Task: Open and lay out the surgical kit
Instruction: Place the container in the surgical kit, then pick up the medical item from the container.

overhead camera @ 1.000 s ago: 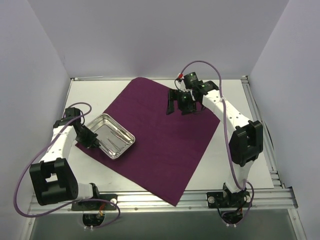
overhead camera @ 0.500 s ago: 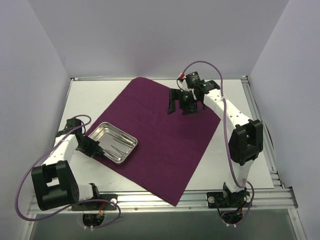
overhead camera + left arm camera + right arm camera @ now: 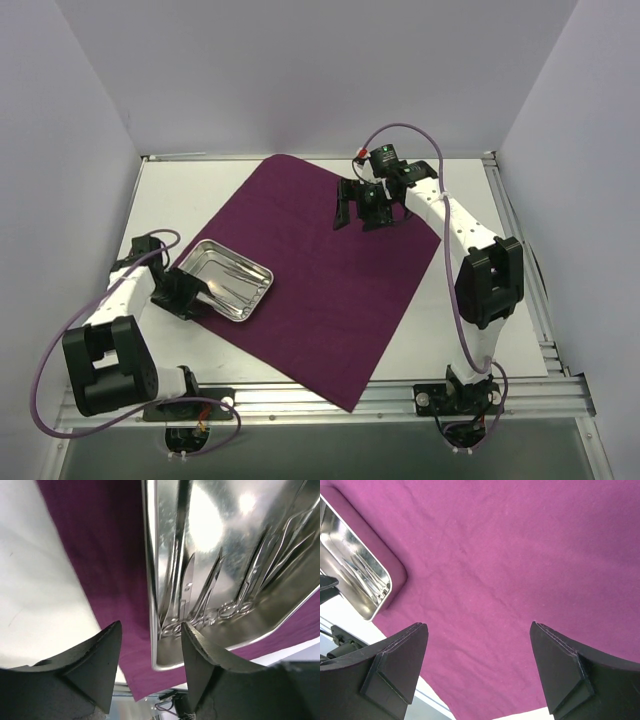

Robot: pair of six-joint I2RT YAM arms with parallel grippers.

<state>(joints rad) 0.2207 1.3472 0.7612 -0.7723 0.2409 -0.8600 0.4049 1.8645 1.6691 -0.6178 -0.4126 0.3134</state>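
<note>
Unlabelled steel tray [image 3: 230, 282] on purple wrap [image 3: 330, 270], left pincer [image 3: 150, 652] astride its rim

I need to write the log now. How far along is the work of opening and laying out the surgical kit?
Done: the dark purple cloth wrap lies unfolded flat. In hand: the left pincer straddles the rim of the shiny rectangular steel tray; the right pincer hovers open. Left: the thin ring-handled metal instruments remain in the tray.
</note>
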